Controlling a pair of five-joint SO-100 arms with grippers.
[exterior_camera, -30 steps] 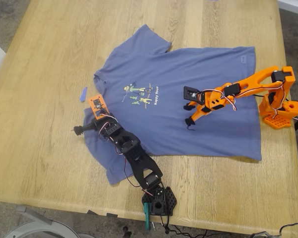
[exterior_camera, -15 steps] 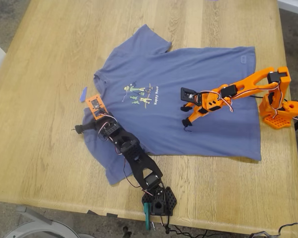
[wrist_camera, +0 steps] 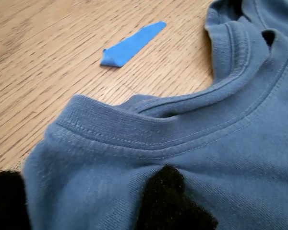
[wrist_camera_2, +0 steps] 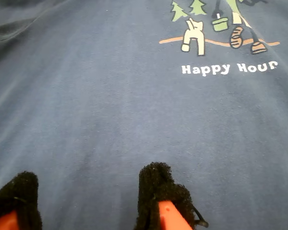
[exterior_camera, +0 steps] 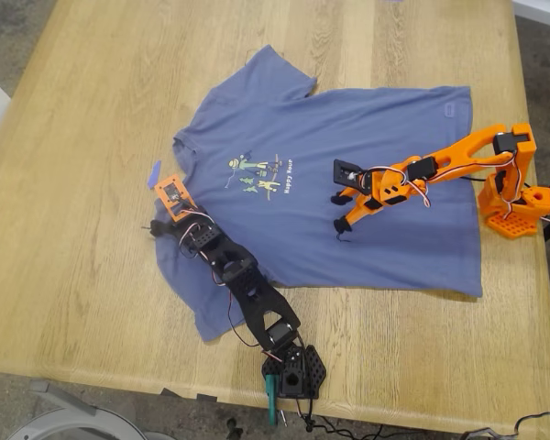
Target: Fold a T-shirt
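Note:
The slate-blue T-shirt [exterior_camera: 348, 165] lies spread flat on the wooden table, chest print [exterior_camera: 259, 174] facing up. My first gripper [exterior_camera: 156, 228], on the black arm, sits at the shirt's shoulder beside the collar. In the first wrist view it [wrist_camera: 86, 206] is open, with one black pad on the fabric [wrist_camera: 240, 158] just behind the collar ribbing [wrist_camera: 149, 127] and the other off the shirt's edge, over the wood. My second gripper [exterior_camera: 338, 213], on the orange arm, hovers low over the shirt's middle. In the second wrist view it [wrist_camera_2: 86, 201] is open and empty above plain fabric, with the "Happy Hour" print [wrist_camera_2: 228, 68] ahead.
A small blue scrap [exterior_camera: 153, 173] lies on bare wood [exterior_camera: 73, 110] just off the collar and also shows in the first wrist view [wrist_camera: 132, 44]. The orange arm's base [exterior_camera: 518, 209] stands at the exterior view's right. The black arm's base [exterior_camera: 293, 371] stands at the table's near edge.
My first gripper has moved up and left in the exterior view, toward the collar. My second gripper has shifted left along the shirt toward the print.

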